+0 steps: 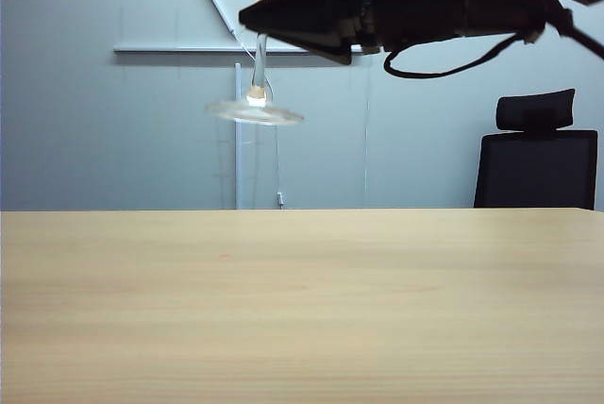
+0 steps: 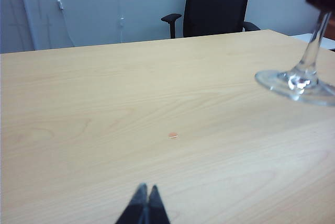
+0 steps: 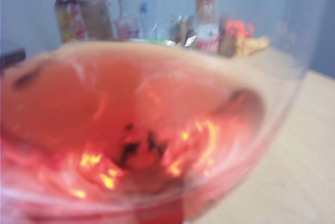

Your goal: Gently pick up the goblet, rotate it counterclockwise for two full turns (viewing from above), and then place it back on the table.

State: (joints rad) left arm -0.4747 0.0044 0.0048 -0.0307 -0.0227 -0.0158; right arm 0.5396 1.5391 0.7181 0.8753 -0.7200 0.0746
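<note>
High above the table [image 1: 302,310], the right gripper [image 1: 260,28] pinches the goblet [image 1: 257,83] at its stem just under the bowl (foot clear of the wood, free to turn), while the left gripper [image 2: 145,203], jaws pressed together, idles low nearby.

Even, soft light throughout; right wrist view blurred, orange glints.

Goblet [image 3: 146,145]: fills view, blurred, red liquid inside.
Table [image 3: 298,156]: beige wood grain beside the bowl.
Background: blurred bottles and packages [image 3: 157,20].
</note>
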